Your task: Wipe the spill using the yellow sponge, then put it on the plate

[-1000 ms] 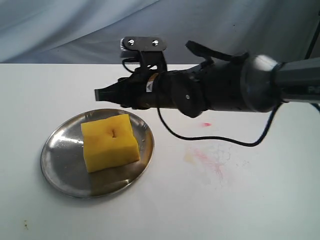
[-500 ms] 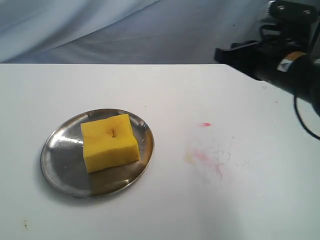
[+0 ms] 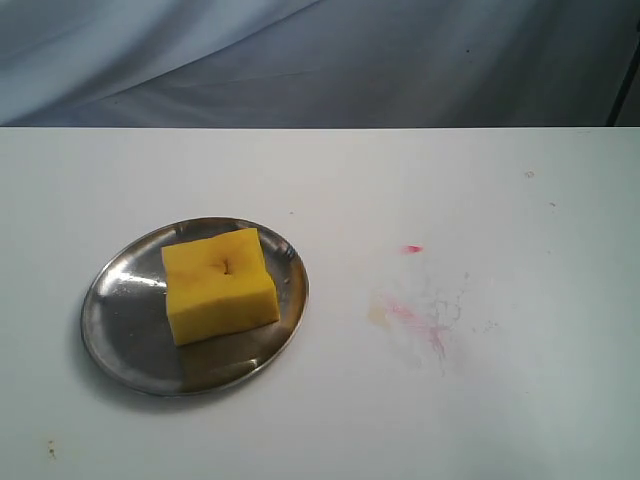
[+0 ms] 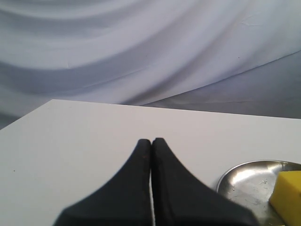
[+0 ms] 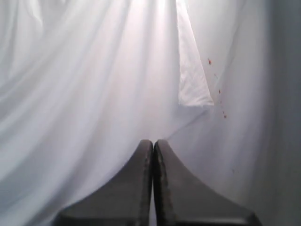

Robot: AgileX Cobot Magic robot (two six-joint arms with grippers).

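Observation:
The yellow sponge (image 3: pixel 219 283) lies flat on the silver plate (image 3: pixel 120 320) at the left of the white table, its small dark dent facing up. A faint pinkish-orange smear, the spill (image 3: pixel 412 319), marks the table to the right of the plate, with a small red spot (image 3: pixel 412 249) above it. Neither arm shows in the exterior view. My left gripper (image 4: pixel 151 141) is shut and empty over the table, with the plate's rim (image 4: pixel 235 170) and a corner of the sponge (image 4: pixel 288 195) off to one side. My right gripper (image 5: pixel 153 142) is shut and empty, facing white cloth.
Grey-white cloth (image 3: pixel 320 60) hangs behind the table's far edge. Tiny specks dot the table near its front left corner (image 3: pixel 50 448) and far right (image 3: pixel 529 174). A white cloth flap (image 5: pixel 193 70) with red specks hangs in the right wrist view.
The right arm, which reached over the plate a second ago, has pulled back to the right and left the exterior view. Sponge and plate have not moved.

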